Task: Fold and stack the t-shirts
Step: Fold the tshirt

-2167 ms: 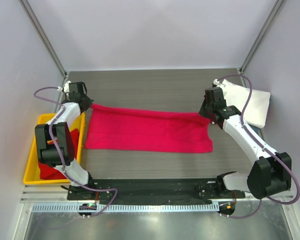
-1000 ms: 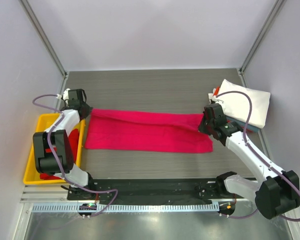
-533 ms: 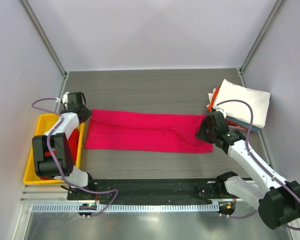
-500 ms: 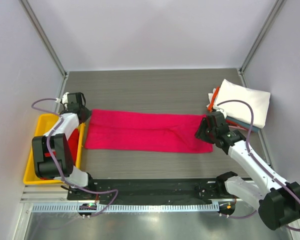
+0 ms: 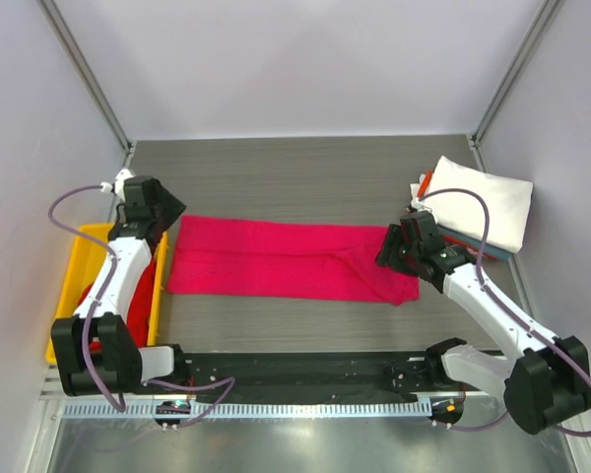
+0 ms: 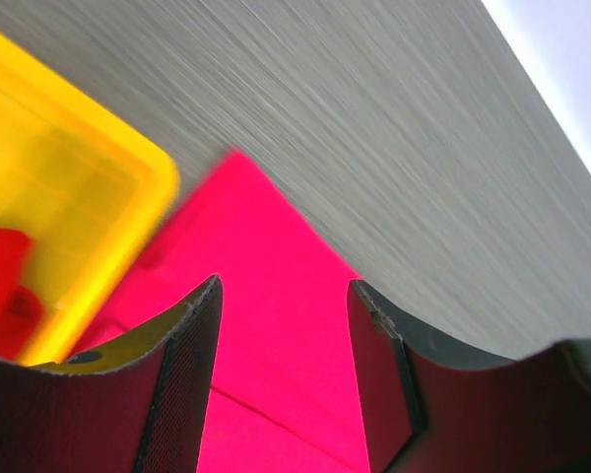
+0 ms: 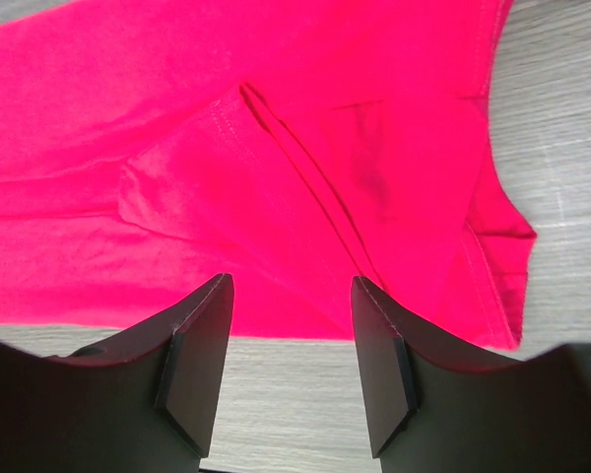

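The magenta-pink t-shirt (image 5: 286, 261) lies folded into a long strip across the middle of the bench (image 5: 305, 177). The left hand (image 5: 167, 210) is released, its fingers spread over the strip's far left corner, beside the yellow tray (image 5: 64, 325) holding a darker red shirt (image 5: 143, 296). The right hand (image 5: 389, 251), also released and empty, hovers over the strip's right end, near a folded white shirt (image 5: 483, 202).

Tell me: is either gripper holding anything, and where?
Nothing is held. The left gripper and right gripper both hang open over the pink shirt.
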`<control>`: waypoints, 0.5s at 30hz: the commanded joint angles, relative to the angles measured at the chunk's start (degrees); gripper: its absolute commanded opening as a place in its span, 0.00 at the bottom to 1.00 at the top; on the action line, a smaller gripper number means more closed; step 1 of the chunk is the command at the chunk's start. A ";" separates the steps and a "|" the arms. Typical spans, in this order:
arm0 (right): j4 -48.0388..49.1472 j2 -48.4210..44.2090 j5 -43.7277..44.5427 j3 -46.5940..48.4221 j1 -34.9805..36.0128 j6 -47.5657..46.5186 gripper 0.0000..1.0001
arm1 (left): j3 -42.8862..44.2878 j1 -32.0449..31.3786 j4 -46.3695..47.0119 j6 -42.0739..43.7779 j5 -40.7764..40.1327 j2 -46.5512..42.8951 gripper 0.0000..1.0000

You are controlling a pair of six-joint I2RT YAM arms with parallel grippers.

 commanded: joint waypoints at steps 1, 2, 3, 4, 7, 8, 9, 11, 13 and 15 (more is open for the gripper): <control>4.78 3.28 -1.65 3.19 0.23 -1.77 0.57 | 1.80 -3.85 -0.80 -2.21 3.88 1.92 0.55; 5.23 4.08 -1.57 3.54 0.23 -1.86 0.57 | 1.98 -8.21 -0.54 -2.74 3.18 2.54 0.54; 6.01 5.04 -1.39 4.33 0.23 -1.86 0.57 | 2.33 -9.90 0.16 -3.70 2.91 3.24 0.54; 6.46 6.45 -1.65 4.69 0.23 -2.03 0.57 | 2.51 -13.14 0.95 -4.15 2.91 4.47 0.53; 7.95 8.21 -1.57 5.39 0.23 -1.95 0.54 | 2.78 -18.34 5.34 -4.68 2.74 6.50 0.51; 8.30 8.83 -1.57 5.57 0.23 -2.03 0.52 | 2.78 -22.10 6.83 -4.51 2.30 7.72 0.49; 8.83 8.83 -1.39 5.65 0.23 -2.21 0.52 | 3.04 -23.88 9.20 -4.16 0.90 8.34 0.48; 9.19 9.18 -0.78 5.66 0.23 -2.47 0.51 | 3.48 -28.52 11.49 -2.32 0.01 10.27 0.47; 9.45 9.53 0.36 5.83 0.14 -3.26 0.50 | 4.62 -32.13 13.61 -1.26 -1.13 11.59 0.46; 9.54 10.32 1.41 6.09 0.05 -3.70 0.50 | 5.58 -34.25 15.89 0.50 -1.13 13.53 0.46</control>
